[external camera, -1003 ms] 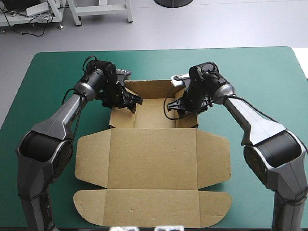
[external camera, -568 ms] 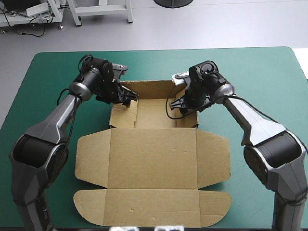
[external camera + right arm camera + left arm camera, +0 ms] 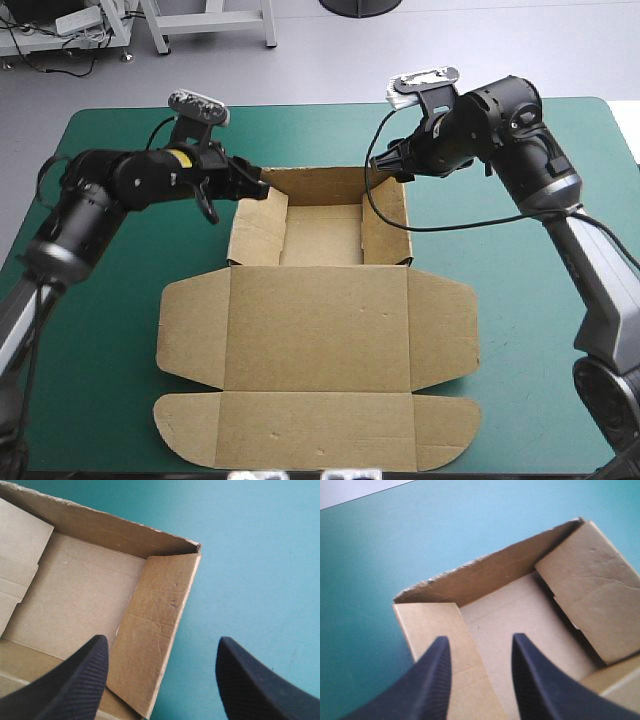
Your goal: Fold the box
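Note:
The brown box [image 3: 315,330] lies mid-table as an open tray [image 3: 320,240] at the back, walls raised, with its lid flat toward the front edge. My left gripper [image 3: 255,188] hovers at the tray's far left corner, open with nothing between its fingers. In the left wrist view the gripper [image 3: 480,639] stands over the left side wall [image 3: 427,625]. My right gripper [image 3: 385,168] hangs above the far right corner, open wide and empty. In the right wrist view the gripper [image 3: 162,640] straddles the right side wall [image 3: 157,625], above it.
The teal-green cover [image 3: 520,300] stretches wide on both sides of the box and beyond its far wall. The lid's rounded flaps [image 3: 185,425] reach close to the table's front edge.
Both grippers have lifted out of the tray and drawn outward, the left toward the left, the right up and to the right. The tray's side walls stay raised.

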### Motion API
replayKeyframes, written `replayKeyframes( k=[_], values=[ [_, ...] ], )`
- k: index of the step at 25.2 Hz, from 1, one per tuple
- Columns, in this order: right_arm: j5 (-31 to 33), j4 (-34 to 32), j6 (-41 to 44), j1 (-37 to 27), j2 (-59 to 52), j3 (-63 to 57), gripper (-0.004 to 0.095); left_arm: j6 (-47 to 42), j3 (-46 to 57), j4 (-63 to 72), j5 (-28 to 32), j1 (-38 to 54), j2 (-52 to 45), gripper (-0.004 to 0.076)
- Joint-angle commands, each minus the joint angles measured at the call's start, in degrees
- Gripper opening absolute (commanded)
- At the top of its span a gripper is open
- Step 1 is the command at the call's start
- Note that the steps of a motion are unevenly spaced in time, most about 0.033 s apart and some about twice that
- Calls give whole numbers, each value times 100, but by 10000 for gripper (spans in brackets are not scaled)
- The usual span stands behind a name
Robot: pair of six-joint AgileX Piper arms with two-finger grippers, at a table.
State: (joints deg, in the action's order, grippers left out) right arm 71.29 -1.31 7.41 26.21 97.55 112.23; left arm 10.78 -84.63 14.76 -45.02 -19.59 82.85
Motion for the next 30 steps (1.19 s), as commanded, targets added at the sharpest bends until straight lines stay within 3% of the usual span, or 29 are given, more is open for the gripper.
replayKeyframes(
  k=[1,3,5,7,10,13,20,30],
  values=[
    [25,-6,-111,-28,-462,-186,562,645,1049,732,936,-4,-976,74],
    [25,-4,-119,-28,-533,-401,534,880,1765,867,1368,-4,-1392,-5],
    [-41,-16,-133,-28,-576,-751,462,1110,2958,889,2413,-4,-2282,-4],
    [-198,-129,-133,-28,-563,-887,435,1119,3526,889,2811,-4,-2732,-6],
    [-651,-560,-10,-28,-553,-931,449,1119,4176,910,2747,-4,-3244,-6],
    [-719,-627,100,-28,-521,-921,506,1119,4439,1030,2524,-4,-3495,-6],
    [-713,-487,702,-28,44,-869,733,1132,4489,679,2684,-4,-3946,-6],
    [-540,272,768,-28,937,-869,740,1132,5071,438,3059,-4,-4251,-6]
  ],
)
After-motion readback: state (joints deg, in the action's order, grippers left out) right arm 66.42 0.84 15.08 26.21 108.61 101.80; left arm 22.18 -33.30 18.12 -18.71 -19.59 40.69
